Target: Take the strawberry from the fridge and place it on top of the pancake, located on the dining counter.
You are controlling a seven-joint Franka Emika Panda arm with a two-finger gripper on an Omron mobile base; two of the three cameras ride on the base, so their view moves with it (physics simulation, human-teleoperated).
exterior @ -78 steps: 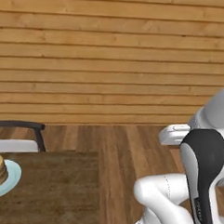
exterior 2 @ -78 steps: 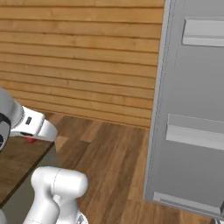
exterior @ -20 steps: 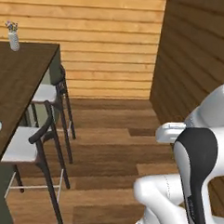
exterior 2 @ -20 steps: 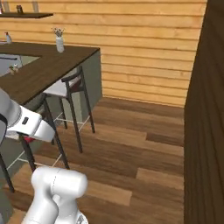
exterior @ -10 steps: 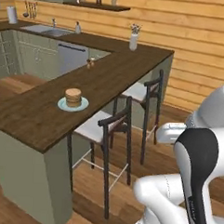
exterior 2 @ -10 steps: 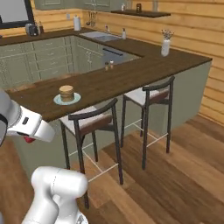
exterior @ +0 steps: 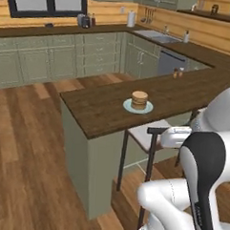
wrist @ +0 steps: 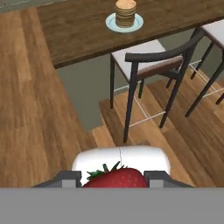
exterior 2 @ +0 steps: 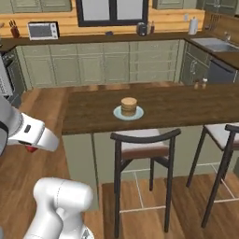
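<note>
Gripping strawberry (wrist: pixel 114 178) between jaws; pancake (wrist: pixel 125 13) near dining counter (wrist: pixel 78 30) edge, stool (wrist: pixel 151 61) tucked below.

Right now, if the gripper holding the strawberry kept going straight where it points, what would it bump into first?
Probably the nearest chair, or the floor beneath it. The gripper, shut on the strawberry, points low, below the pancake on the counter. Depth is hard to judge.

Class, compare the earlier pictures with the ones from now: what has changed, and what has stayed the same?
The base has driven and turned: the wood wall gave way to the dining counter with the pancake. The claw still holds the strawberry; the pancake stays on its plate.
</note>
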